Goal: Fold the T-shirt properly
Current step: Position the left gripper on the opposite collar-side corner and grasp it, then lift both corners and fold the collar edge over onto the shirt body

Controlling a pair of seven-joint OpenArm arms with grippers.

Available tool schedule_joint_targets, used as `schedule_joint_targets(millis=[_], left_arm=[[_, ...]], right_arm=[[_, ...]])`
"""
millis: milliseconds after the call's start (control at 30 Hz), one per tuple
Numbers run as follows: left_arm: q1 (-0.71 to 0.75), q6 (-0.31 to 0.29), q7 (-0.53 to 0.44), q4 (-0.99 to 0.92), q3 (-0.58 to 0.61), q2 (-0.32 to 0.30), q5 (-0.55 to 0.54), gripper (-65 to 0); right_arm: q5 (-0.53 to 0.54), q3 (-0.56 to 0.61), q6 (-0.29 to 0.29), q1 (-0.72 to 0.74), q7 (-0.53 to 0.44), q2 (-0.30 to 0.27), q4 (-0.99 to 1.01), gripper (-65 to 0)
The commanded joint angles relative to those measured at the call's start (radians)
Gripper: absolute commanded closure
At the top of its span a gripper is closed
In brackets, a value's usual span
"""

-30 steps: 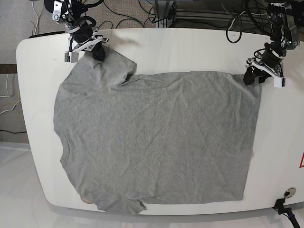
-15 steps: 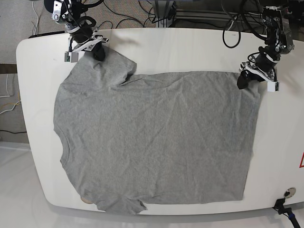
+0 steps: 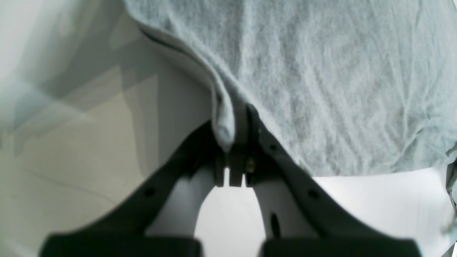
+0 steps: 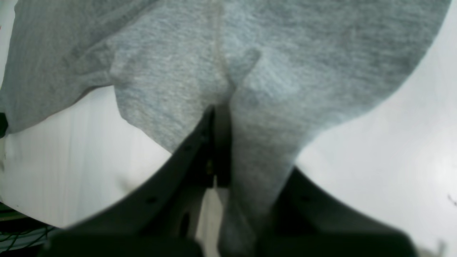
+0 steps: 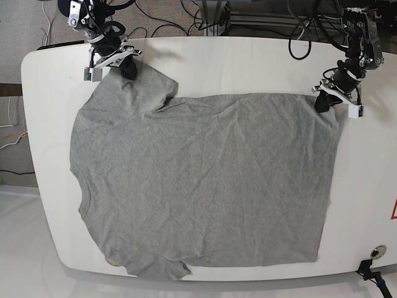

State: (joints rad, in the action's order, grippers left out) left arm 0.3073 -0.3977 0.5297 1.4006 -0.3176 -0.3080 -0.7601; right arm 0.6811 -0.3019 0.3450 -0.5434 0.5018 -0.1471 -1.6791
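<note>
left claw point(image 5: 322, 103) clamped on shirt point(image 5: 205, 180) at its far corner, base view right; right claw point(image 5: 129, 68) clamped on its sleeve, base view left. shirt spread wide over the white table point(image 5: 248, 62), wrinkled, grey, no print I can make out. cables point(image 5: 167, 26) behind the table. no readable labels or brands

The left wrist view crops the T-shirt point(image 3: 321, 78).

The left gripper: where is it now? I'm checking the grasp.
In the base view, the left gripper is shut on the T-shirt's upper right corner.
</note>
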Motion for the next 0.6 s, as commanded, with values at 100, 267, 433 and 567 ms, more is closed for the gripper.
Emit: schedule_joint_targets(millis=[100, 267, 433, 567], left_arm=[[0.065, -0.004, 0.01, 0.064, -0.005, -0.018, 0.004, 0.0], [0.174, -0.004, 0.01, 0.187, -0.007, -0.02, 0.006, 0.0], [0.269, -0.004, 0.01, 0.266, -0.007, -0.02, 0.006, 0.0], [0.339, -0.004, 0.01, 0.308, -0.021, -0.043, 0.006, 0.0]], right_arm=[[-0.01, -0.006, -0.002, -0.051, 0.007, -0.009, -0.089, 0.0], [-0.008, -0.006, -0.002, -0.117, 0.007, -0.007, -0.191, 0.0], [-0.002, -0.041, -0.002, -0.174, 0.007, -0.006, -0.249, 0.0], [-0.002, -0.076, -0.002, -0.225, 0.005, -0.007, -0.273, 0.0]])
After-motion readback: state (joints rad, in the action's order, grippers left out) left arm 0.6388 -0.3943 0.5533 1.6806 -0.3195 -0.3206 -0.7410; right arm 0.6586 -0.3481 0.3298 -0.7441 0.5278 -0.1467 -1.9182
